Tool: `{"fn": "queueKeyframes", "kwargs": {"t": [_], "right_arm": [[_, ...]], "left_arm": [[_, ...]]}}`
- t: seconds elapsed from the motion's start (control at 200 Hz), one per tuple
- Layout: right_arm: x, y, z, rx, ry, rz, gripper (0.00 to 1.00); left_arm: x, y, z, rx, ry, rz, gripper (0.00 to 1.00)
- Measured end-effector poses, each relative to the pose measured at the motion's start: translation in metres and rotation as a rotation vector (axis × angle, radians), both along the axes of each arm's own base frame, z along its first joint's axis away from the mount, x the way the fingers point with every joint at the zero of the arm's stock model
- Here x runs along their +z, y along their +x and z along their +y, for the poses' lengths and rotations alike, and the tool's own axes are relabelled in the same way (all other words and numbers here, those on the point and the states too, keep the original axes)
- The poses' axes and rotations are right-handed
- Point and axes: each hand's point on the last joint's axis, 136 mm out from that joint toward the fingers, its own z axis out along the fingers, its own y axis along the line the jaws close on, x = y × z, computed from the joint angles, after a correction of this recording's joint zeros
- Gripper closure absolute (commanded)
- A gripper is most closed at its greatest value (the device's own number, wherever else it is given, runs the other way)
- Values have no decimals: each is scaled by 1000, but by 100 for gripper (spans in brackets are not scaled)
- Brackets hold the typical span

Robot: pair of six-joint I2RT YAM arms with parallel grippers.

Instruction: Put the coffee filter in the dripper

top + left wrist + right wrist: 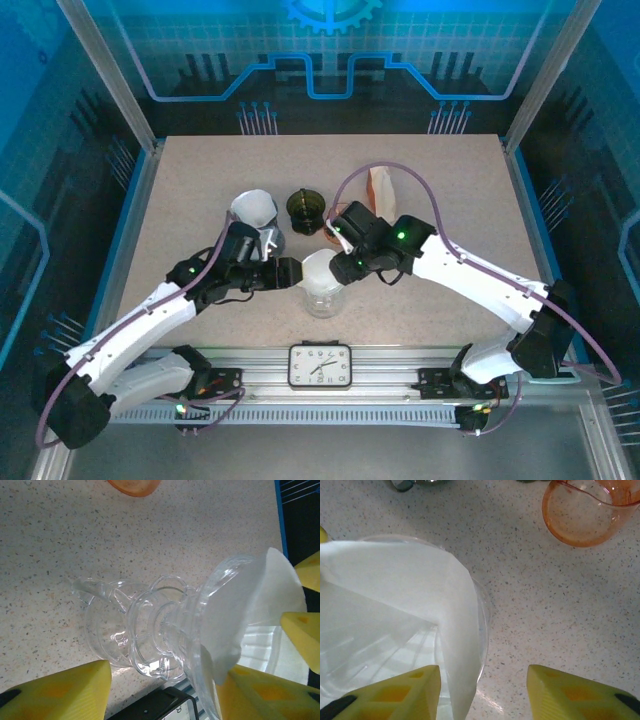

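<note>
Coffee filter (395, 580) sits askew in the dripper (370, 655) (flimsy paper, pinch its edge gently); your left fingers (55, 690) and right fingers (580, 690) stand apart.

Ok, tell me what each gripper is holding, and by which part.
Nothing is clamped. The right gripper stands open astride the edge of the coffee filter at the rim of the dripper; the left gripper stands open either side of one edge of that dripper's rim.
</note>
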Motion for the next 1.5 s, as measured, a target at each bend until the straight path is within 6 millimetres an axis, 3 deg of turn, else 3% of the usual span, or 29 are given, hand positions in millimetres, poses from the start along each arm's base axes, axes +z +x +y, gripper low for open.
{"fn": "queueKeyframes", "kwargs": {"t": [0.36,0.665,0.77,0.855,1.071,1.311,1.501], "right_arm": [[-5,-2,-1,-3,-5,11,58],[-5,-2,-1,-4,-4,11,55],[-5,-2,0,-4,-3,11,37],[-5,-3,1,11,-6,7,32],[3,11,23,39,14,-5,31],[-26,15,33,62,-49,41,31],[-38,17,34,68,-76,60,31]], "left_arm": [[11,0,2,6,-23,-33,33],[2,4,-1,10,-7,-3,61],[3,5,-1,9,-10,-6,59],[3,5,-1,10,-10,-5,54],[3,5,-1,10,-10,-5,52],[3,5,-1,10,-10,-5,52],[3,5,-1,10,-10,-6,51]]}}
